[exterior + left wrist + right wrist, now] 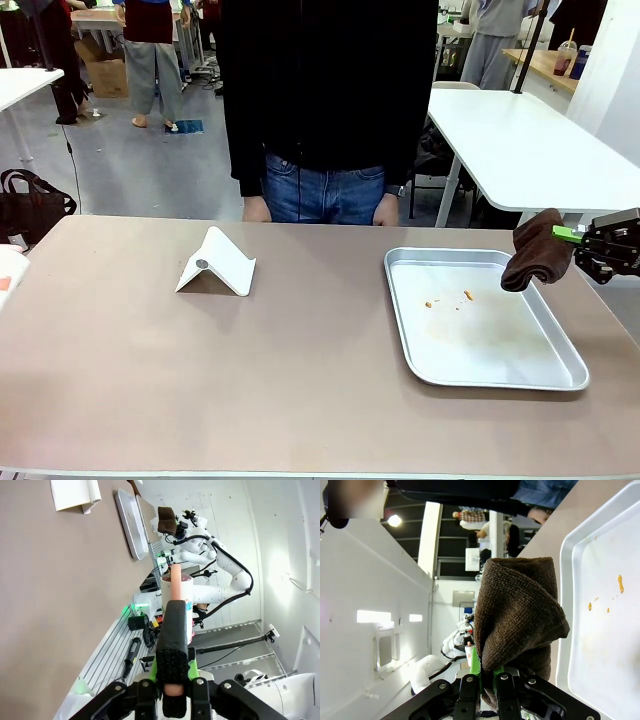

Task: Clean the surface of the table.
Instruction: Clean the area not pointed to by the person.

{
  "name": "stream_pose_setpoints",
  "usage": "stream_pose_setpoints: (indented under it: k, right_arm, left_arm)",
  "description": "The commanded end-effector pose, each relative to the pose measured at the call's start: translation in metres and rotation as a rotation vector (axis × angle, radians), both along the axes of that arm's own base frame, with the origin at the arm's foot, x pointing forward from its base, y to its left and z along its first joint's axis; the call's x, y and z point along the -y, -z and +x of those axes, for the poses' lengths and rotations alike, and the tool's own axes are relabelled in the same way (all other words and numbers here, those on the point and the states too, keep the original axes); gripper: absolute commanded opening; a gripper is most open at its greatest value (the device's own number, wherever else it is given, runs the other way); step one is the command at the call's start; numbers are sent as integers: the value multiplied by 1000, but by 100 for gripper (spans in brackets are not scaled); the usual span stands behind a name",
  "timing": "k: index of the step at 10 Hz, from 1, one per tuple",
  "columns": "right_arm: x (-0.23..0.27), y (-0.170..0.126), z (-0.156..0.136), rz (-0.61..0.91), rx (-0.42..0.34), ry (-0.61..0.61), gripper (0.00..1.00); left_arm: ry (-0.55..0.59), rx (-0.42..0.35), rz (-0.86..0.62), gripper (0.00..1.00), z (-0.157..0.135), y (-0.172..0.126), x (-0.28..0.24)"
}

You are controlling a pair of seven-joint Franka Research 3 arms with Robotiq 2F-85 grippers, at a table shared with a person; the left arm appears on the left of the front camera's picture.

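The right end effector [568,238] is pressed together on a fold of dark brown cloth [535,255], which hangs off its fingers in a loose bundle above the far right rim of the metal tray [500,384]. Orange crumbs [467,295] lie inside that tray. The surface [250,380] spreads out below and to the left, bare apart from the tray and a white folded stand [218,265].

The left end effector [175,610] has its fingers drawn close around a pinkish strip; I cannot tell whether it is gripping.

The likely risks: the bundled cloth drags against the tray's rim and shoves it, the wipe knocks the stand, or only a pinched corner slips free.
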State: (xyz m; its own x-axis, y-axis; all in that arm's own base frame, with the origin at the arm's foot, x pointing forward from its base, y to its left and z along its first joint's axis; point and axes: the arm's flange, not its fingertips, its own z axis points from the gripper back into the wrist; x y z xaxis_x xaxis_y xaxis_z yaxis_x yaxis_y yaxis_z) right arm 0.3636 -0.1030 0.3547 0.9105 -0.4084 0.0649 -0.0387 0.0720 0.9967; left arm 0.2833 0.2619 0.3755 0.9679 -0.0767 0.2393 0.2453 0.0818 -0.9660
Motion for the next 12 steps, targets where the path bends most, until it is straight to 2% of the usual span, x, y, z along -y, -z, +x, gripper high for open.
stream_pose_setpoints:
  k: [1,6,7,9,10,12]
  right_arm:
    - [0,-4,0,4,-2,-1,0]
    - [0,-4,0,4,-2,-1,0]
    - [0,0,0,0,0,0,11]
    - [-10,-23,3,-160,7,-25,11]
    - [-17,-37,13,-281,36,-27,11]
    - [-23,-49,38,-482,32,-59,11]
  left_arm:
    - [-8,-2,-9,23,0,-5,-1]
    - [-8,-2,-9,23,0,-5,-1]
    - [-8,-2,-9,23,0,-5,-1]
    - [-8,-2,-9,23,0,-5,-1]
    - [-8,-2,-9,23,0,-5,-1]
    - [-8,-2,-9,23,0,-5,-1]
